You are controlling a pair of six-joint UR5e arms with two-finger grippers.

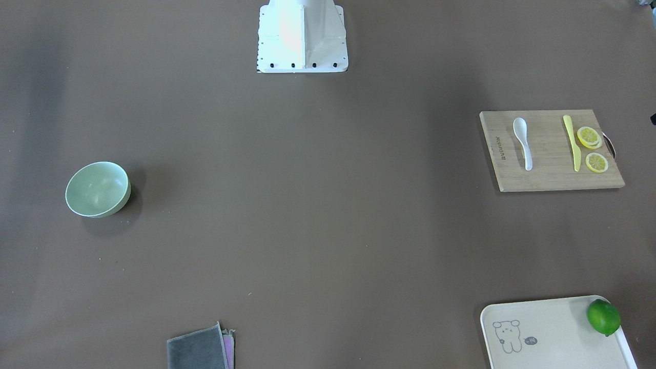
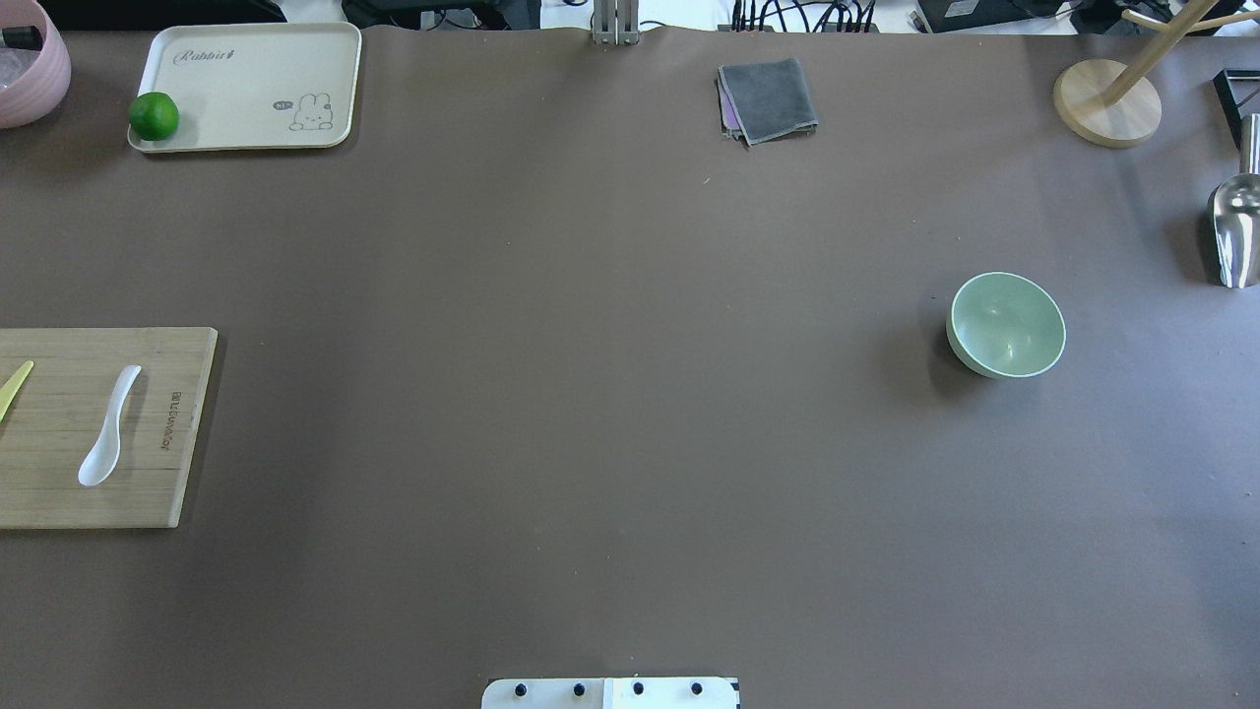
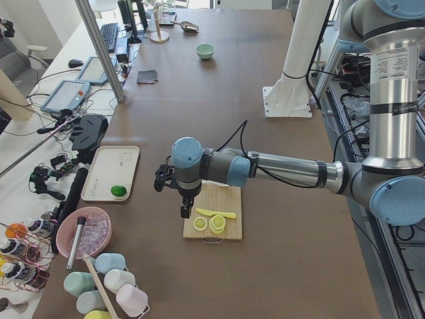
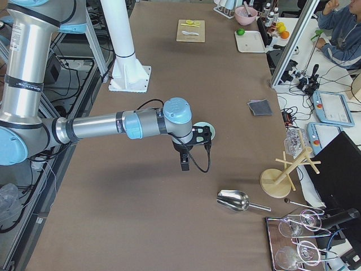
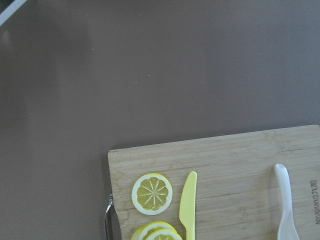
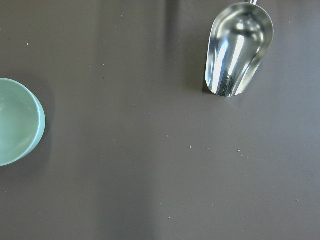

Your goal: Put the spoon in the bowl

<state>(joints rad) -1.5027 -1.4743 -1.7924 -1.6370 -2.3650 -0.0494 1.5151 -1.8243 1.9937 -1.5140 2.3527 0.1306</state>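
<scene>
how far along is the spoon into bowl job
Done: nothing yet. The white spoon lies on the wooden cutting board beside the yellow knife, and the mint-green bowl sits empty far across the table. In hand: the left gripper hangs by the board with nothing visibly held; open or shut is unclear. Left: grasp the spoon, carry it over, set it in the bowl.

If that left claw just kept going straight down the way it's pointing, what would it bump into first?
Most likely the wooden cutting board, near the lemon slices, though it might land on the bare table just beside it. The left claw hangs above that edge; depth is unclear.
</scene>
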